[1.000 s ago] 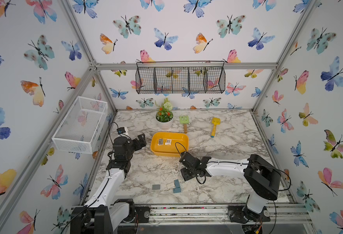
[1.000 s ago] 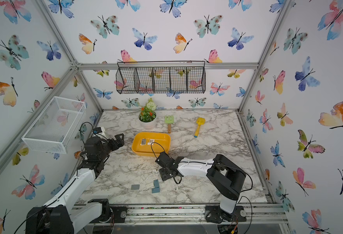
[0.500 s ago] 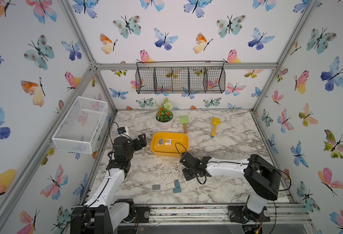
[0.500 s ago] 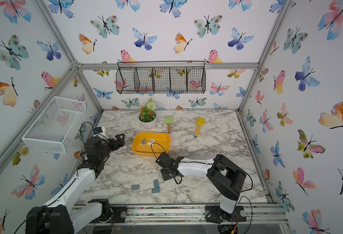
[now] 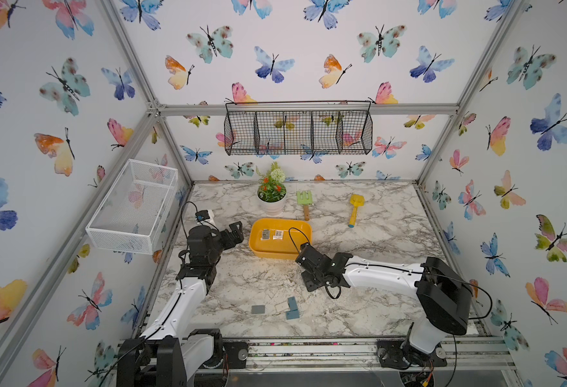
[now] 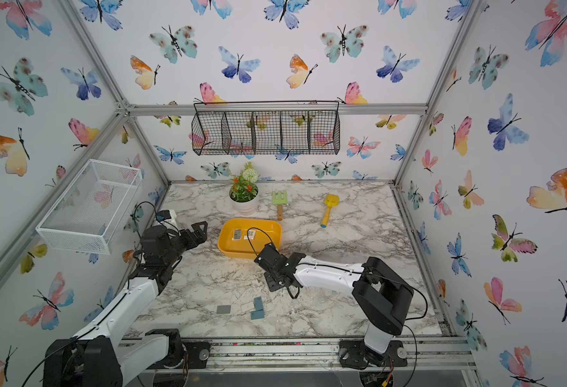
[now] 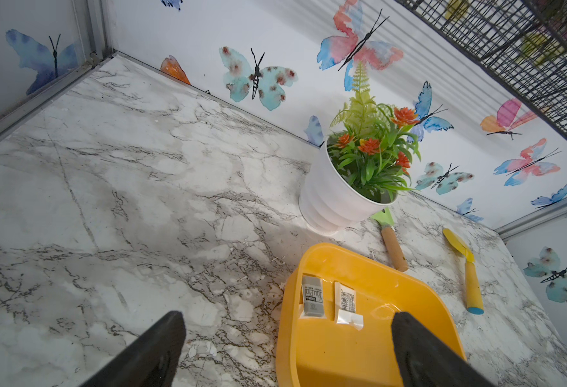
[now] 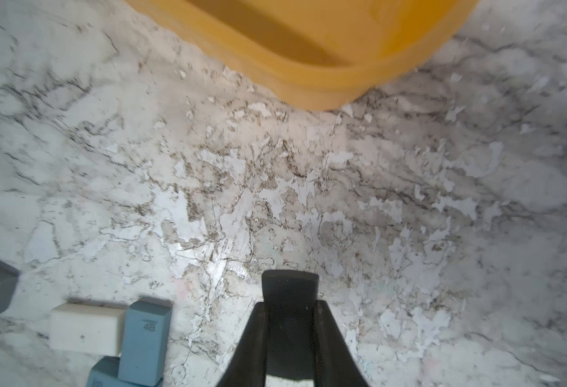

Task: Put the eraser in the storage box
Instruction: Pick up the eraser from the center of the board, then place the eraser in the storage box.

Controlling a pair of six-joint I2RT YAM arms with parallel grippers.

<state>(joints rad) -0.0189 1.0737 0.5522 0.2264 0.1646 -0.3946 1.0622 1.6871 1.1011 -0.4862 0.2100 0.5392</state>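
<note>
The shallow rounded plastic storage box (image 5: 275, 254) is yellow. The bench's marble-pattern top (image 5: 376, 241) is white with grey-brown veins. Two small block erasers (image 8: 144, 341) are slate blue, a third rectangular eraser (image 8: 86, 331) cream. The wall paper (image 5: 308, 50) shows watercolour butterflies in blue, teal, pink and orange. The toy shovel (image 5: 355, 209) is yellow, blue-tipped.

Bare marble tabletop (image 5: 376, 308) lies open between the storage box (image 5: 275, 253) and the loose erasers (image 5: 292, 303) near the front edge; only the right claw (image 8: 290, 284), pinched closed, hangs over that strip. The box's top is clear from above, with two wrapped erasers (image 7: 314, 296) on its far floor and the left claw (image 7: 285, 321), spread wide, near its left side. Behind it a potted plant (image 5: 272, 197), green rake (image 5: 304, 202) and yellow shovel (image 5: 355, 209) crowd the back
</note>
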